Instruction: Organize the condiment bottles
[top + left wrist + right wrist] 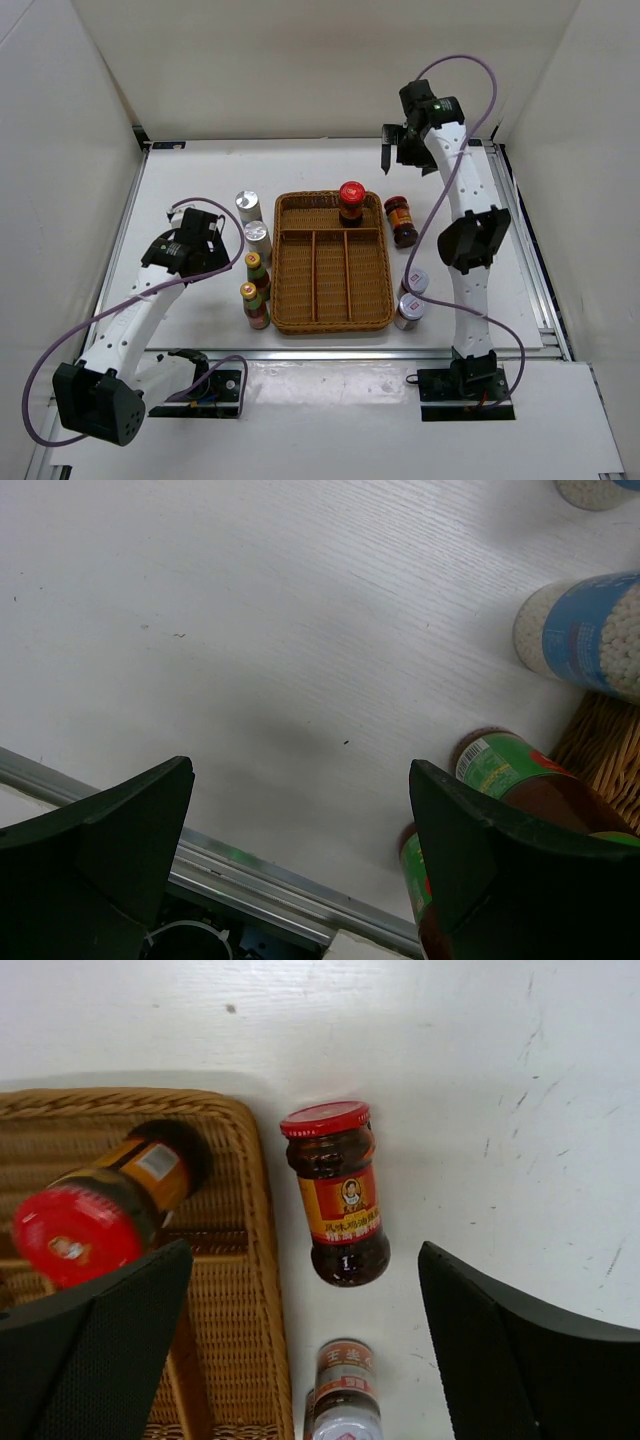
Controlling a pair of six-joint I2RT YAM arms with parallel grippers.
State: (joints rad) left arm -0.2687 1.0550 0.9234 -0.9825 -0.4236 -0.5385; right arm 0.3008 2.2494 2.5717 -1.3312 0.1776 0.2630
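One dark red-capped bottle stands in the back compartment of the wicker tray. The other lies on the table just right of the tray. Two grey-capped bottles stand at the tray's right front. Two silver-capped bottles and two slim bottles stand left of the tray. My left gripper is open and empty left of them. My right gripper is open and empty, high above the tray's back right.
The white table ends at metal rails on the left and right, and a front rail shows in the left wrist view. White walls enclose the back and sides. The tray's three front compartments hold nothing.
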